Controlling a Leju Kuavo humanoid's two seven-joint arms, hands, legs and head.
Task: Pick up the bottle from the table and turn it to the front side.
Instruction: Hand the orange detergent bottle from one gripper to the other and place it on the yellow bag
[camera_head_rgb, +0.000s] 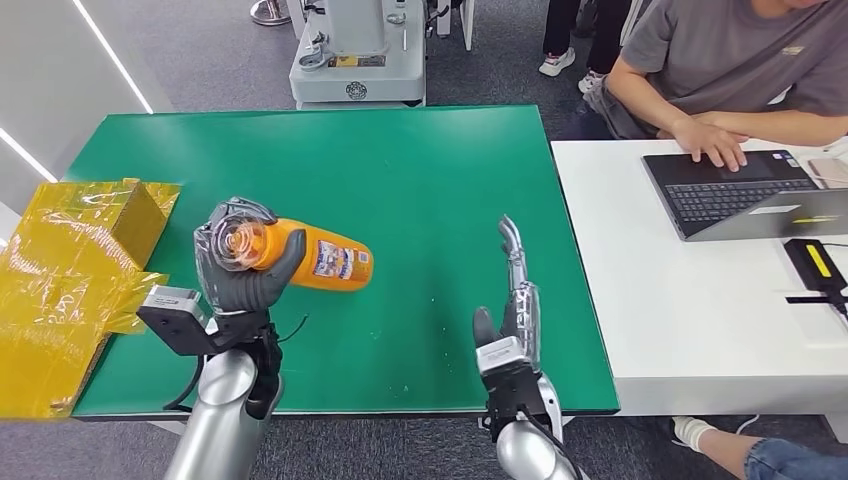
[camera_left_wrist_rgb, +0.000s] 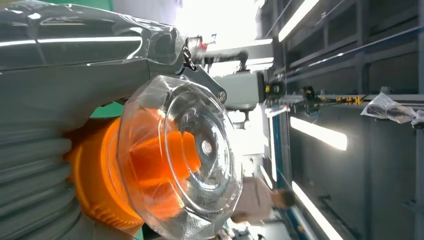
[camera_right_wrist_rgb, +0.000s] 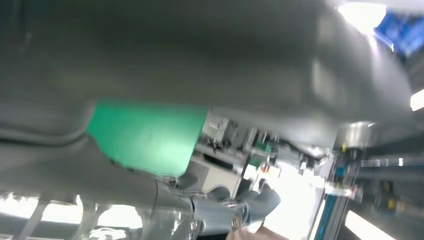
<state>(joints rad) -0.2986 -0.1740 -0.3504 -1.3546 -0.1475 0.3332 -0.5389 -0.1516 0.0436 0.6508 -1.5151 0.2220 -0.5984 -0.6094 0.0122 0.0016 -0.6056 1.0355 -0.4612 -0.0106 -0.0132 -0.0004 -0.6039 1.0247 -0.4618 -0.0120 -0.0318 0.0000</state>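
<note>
**Rotate the bottle with a firm grip**

Head view: the left hand clasps the orange plastic bottle with a clear cap above the green table; the right hand stands empty, fingers extended.

Left wrist view: the cap faces the camera, so roll the wrist slowly, probably until the label faces front.

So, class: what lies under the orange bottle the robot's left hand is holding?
Under the orange bottle is the green table, with nothing else visible beneath it. The left hand wraps its cap end, covering the bottle's underside there, so contact with the table cannot be judged.
</note>
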